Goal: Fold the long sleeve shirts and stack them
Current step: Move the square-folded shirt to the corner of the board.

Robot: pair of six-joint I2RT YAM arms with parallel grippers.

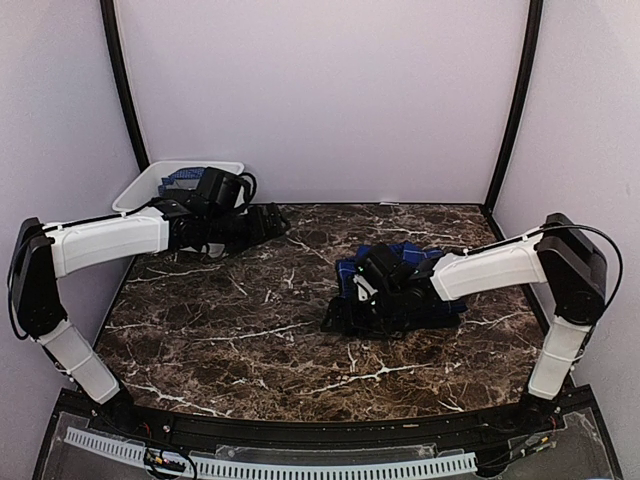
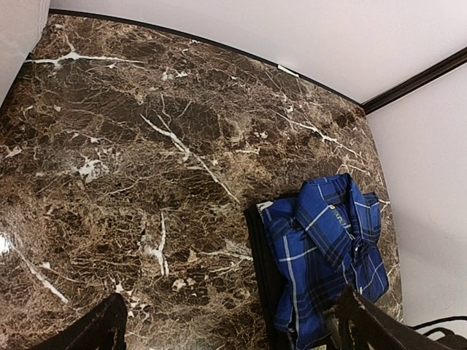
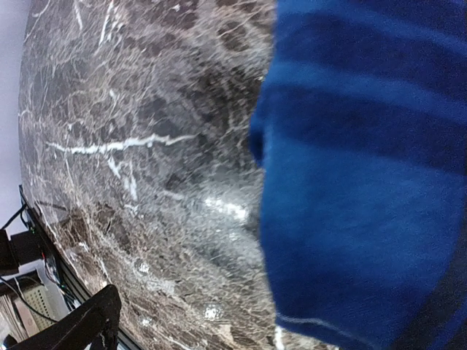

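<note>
One plaid shirt (image 2: pixel 321 248) over black shirt (image 2: pixel 261 270) | left gripper (image 2: pixel 233 324) spread | right gripper (image 1: pixel 362 288) unclear

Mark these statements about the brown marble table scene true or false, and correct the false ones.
1. The royal-blue plaid shirt lies on top of the plain black shirt. True.
2. The white plastic tub sits at the brown marble table's near right corner. False: it is at the far left corner.
3. The left gripper clamps the plaid shirt. False: it is open, apart from both shirts.
4. The right arm reaches to the shirt pile. True.
</note>
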